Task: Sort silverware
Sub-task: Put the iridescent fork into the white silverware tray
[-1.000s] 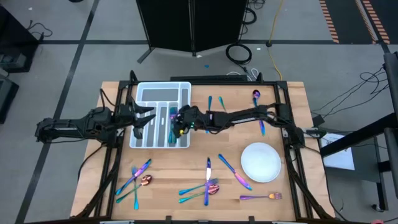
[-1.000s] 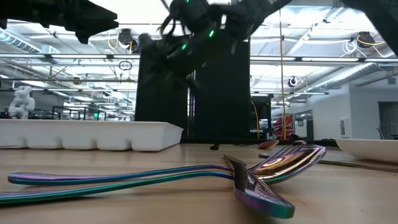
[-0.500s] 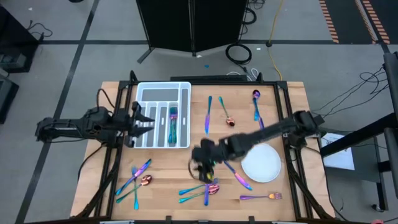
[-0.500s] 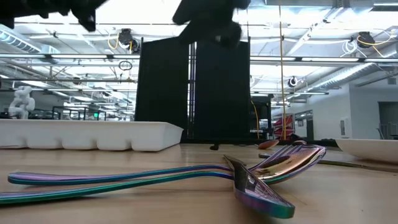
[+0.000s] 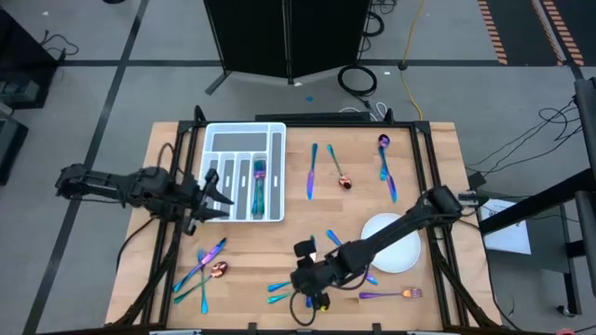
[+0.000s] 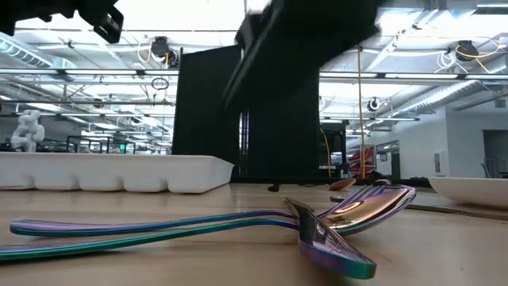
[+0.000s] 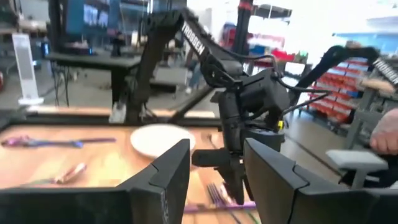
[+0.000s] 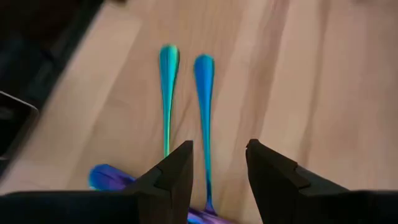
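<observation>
Silverware point(image 5: 258, 183) in white tray point(image 5: 244, 135), plate point(image 5: 391, 244) bare, both tools point(image 5: 312, 288) parted, holding nothing

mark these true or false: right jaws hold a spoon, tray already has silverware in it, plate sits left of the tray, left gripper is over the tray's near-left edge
1. The right gripper holds a spoon. False: its jaws stand open and empty over the silverware at the table's front.
2. The white tray already holds silverware. True.
3. The white plate lies left of the tray. False: it lies to the right.
4. The left gripper is by the tray's near-left edge. True.
</observation>
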{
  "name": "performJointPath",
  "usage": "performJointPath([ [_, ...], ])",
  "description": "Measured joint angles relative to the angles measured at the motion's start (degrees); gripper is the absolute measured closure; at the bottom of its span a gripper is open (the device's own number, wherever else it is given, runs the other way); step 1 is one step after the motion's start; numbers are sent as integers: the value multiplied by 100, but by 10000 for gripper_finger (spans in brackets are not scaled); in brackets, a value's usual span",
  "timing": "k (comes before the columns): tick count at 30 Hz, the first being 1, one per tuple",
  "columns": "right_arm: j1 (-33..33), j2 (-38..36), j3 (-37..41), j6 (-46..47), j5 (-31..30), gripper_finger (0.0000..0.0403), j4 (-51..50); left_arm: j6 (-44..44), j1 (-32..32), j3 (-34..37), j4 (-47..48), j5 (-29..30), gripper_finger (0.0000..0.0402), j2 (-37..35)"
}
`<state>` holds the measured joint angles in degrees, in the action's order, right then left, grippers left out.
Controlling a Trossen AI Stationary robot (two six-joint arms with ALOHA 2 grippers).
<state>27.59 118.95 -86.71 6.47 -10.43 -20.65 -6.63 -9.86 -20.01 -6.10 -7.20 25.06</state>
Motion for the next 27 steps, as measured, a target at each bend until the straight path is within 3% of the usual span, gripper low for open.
performJointPath([
  [7, -52, 285, 2, 172, 3, 268, 72, -16, -357, 0, -138, 521, 249, 490],
  [23, -48, 697, -3, 356, 252, 270, 107, 136, -394, 0, -302, 599, 249, 553],
  [27, -48, 731, -9, 536, 290, 298, 112, 159, -393, 0, -379, 599, 249, 553],
])
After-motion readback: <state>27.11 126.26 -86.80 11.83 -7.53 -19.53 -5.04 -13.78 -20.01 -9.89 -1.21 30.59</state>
